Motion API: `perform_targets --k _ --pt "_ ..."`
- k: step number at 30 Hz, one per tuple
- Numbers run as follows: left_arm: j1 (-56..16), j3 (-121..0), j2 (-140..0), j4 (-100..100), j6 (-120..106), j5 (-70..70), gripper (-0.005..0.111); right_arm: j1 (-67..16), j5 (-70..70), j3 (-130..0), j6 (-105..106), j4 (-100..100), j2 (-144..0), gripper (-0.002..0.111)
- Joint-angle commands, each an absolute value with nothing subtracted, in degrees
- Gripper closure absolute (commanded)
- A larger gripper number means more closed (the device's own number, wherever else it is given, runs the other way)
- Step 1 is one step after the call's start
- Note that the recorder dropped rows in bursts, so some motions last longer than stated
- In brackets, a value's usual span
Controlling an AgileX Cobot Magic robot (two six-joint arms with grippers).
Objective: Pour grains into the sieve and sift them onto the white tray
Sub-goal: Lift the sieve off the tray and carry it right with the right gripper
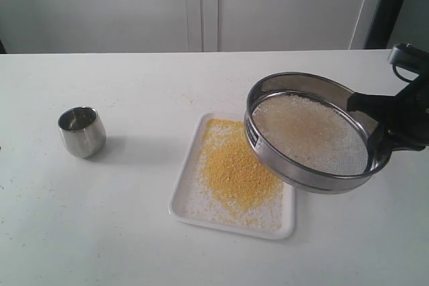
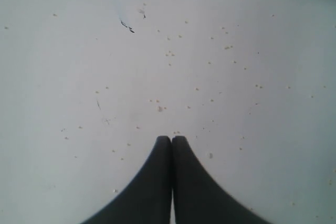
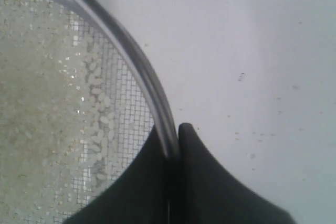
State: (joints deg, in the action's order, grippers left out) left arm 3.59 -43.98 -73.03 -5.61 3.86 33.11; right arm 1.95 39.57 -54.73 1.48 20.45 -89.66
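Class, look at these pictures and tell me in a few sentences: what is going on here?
The right gripper is shut on the rim of the sieve, holding it tilted above the right side of the white tray. Whitish grains lie on its mesh; yellow meal is spread on the tray below. The left gripper is shut and empty over the table. A steel cup stands apart on the left.

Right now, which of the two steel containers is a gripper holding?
The wide, shallow sieve: the right gripper is clamped on its rim, holding it tilted by the white tray. The small rounded cup stands upright alone on the table.
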Motion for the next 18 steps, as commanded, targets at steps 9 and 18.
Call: perform_targets --k 9,18 --pt "3.80 -44.34 -72.68 -5.90 4.01 33.88 0.107 1.24 36.68 -55.33 4.36 23.56 -88.76 0.108" --pt "3.80 -44.34 -72.68 -5.90 4.01 33.88 0.107 3.52 35.18 -55.33 4.49 21.15 -88.76 0.108"
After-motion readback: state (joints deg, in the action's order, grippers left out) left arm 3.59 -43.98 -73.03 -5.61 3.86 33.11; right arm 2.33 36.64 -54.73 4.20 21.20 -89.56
